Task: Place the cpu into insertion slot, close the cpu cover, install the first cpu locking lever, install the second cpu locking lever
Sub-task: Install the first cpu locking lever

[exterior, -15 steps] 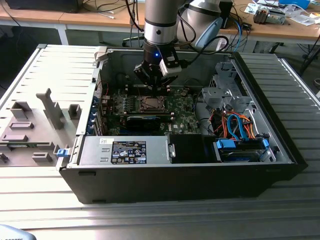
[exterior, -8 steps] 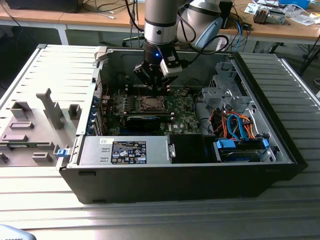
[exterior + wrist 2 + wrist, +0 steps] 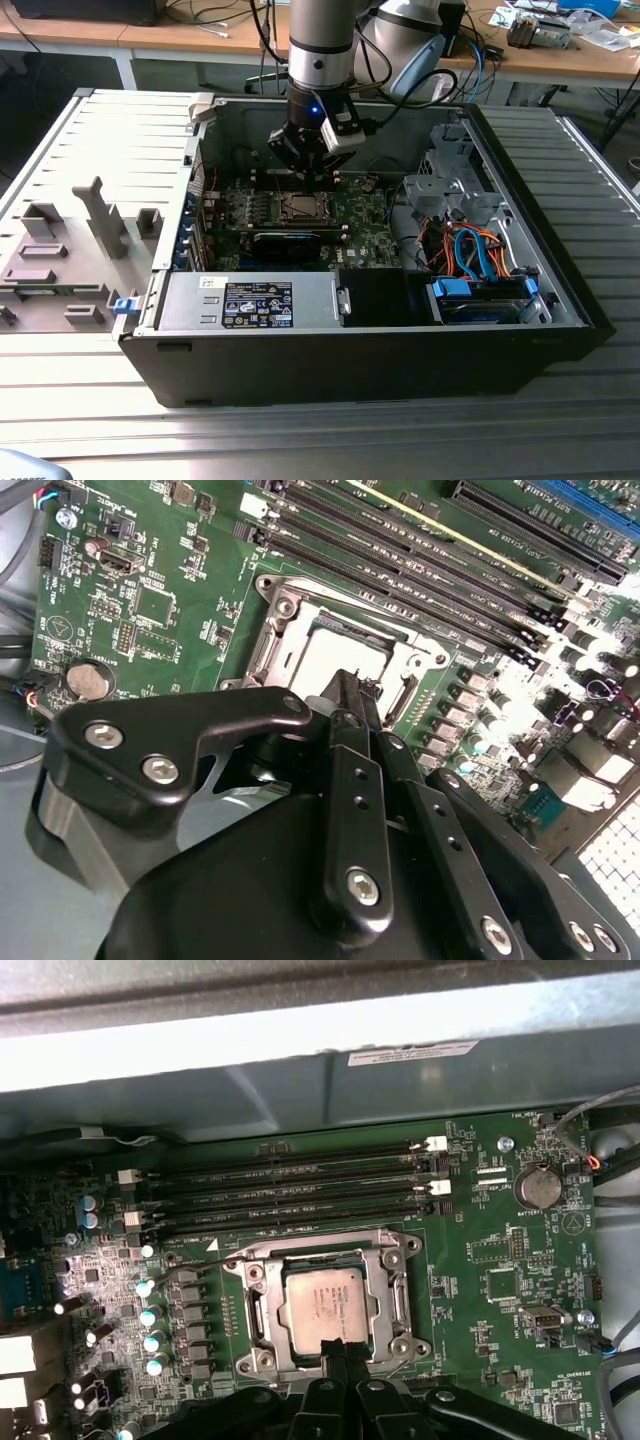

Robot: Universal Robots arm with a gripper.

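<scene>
Hovering just above the socket's near edge, gripper (image 3: 338, 1352) jaws pressed together, gripping nothing; chip (image 3: 328, 1306) already lying in the socket (image 3: 255, 1305), metal cover frame (image 3: 395, 1280) seemingly down around it; locking levers apparently pending, calling for fine sideways pushing

Nothing here reads clearly from where I stand: the black-and-white sticker (image 3: 257, 303) on the power supply (image 3: 250, 290), the white label (image 3: 413, 1053) on the case wall (image 3: 300, 1100), faint marks on the cpu (image 3: 328, 1305).
</scene>
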